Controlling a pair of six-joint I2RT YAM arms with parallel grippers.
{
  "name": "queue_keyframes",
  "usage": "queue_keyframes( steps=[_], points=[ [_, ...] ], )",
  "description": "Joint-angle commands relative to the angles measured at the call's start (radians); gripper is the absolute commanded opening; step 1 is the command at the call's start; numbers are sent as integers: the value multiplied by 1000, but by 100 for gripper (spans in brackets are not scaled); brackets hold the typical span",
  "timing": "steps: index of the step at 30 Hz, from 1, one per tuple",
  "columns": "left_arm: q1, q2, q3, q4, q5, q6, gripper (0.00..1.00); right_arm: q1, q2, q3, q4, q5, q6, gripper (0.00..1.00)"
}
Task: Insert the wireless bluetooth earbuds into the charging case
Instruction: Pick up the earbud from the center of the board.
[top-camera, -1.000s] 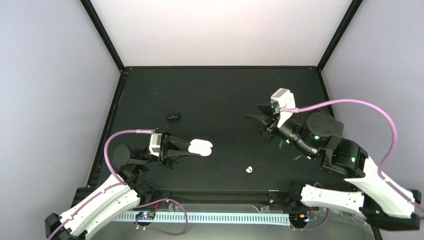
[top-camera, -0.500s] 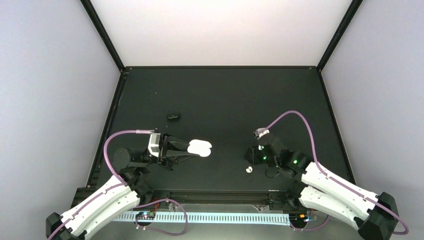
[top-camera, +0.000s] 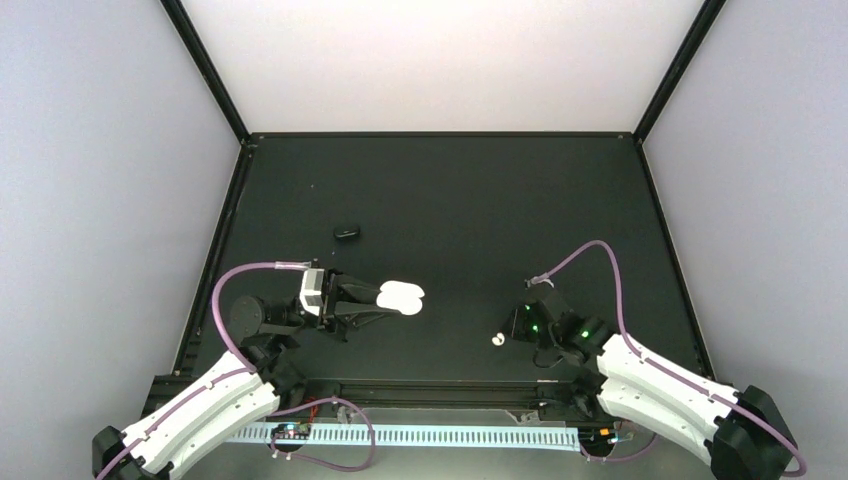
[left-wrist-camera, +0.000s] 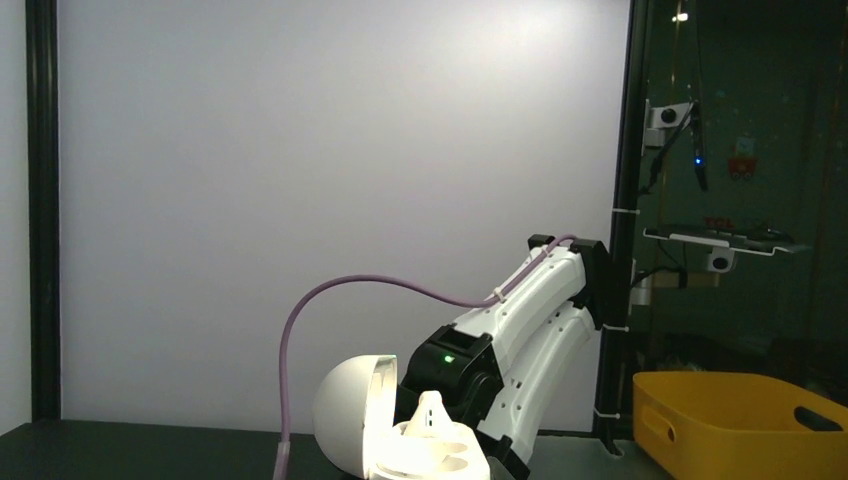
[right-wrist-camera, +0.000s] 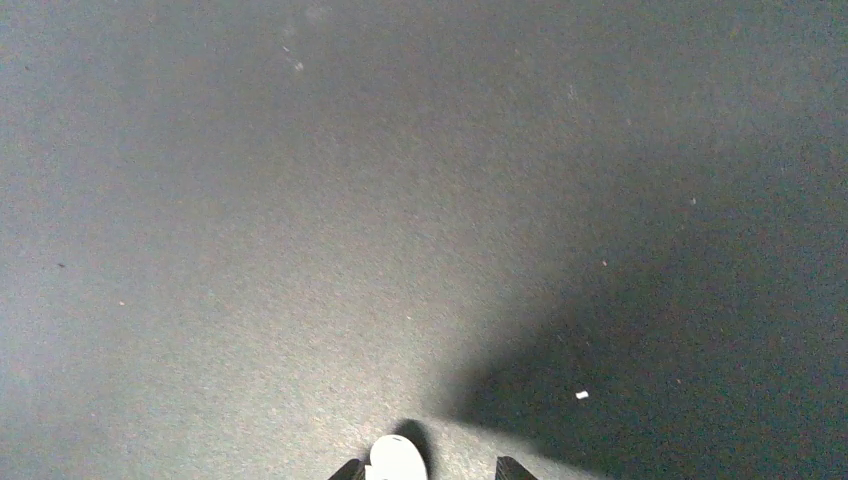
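Note:
My left gripper (top-camera: 375, 297) is shut on the white charging case (top-camera: 403, 295) and holds it just above the table. In the left wrist view the case (left-wrist-camera: 420, 445) is open with its lid up at the left, and one white earbud (left-wrist-camera: 431, 412) stands in it. A second white earbud (top-camera: 496, 339) lies on the black table near the front. My right gripper (top-camera: 512, 328) is low beside it. In the right wrist view that earbud (right-wrist-camera: 397, 459) sits between the open fingertips (right-wrist-camera: 349, 470), close to the left one. My right gripper (right-wrist-camera: 429, 470) is open.
A small black object (top-camera: 346, 233) lies on the table behind the left arm; I cannot tell what it is. The black table (top-camera: 440, 200) has raised black edges and grey walls. A yellow bin (left-wrist-camera: 740, 425) shows beyond the table in the left wrist view.
My right arm has swung from the right back of the table down to the front, beside the loose white earbud. My left gripper and the case have not moved.

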Motion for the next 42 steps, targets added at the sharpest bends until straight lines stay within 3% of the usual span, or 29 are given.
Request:
queue_keyframes(
  steps=[1,31,39,42],
  points=[
    [-8,-5,-3,3,-1,28,2,-5,-28,-34,13,-18,32,32],
    [-8,-2,-8,-14,-2,42,2,-4,149,-25,135,-157,-71,15],
    [-8,4,-6,-16,-6,44,2,-4,127,1,122,-166,-89,1],
    [-9,7,-5,-16,-6,44,2,-5,109,10,115,-162,-97,1]
  ],
)
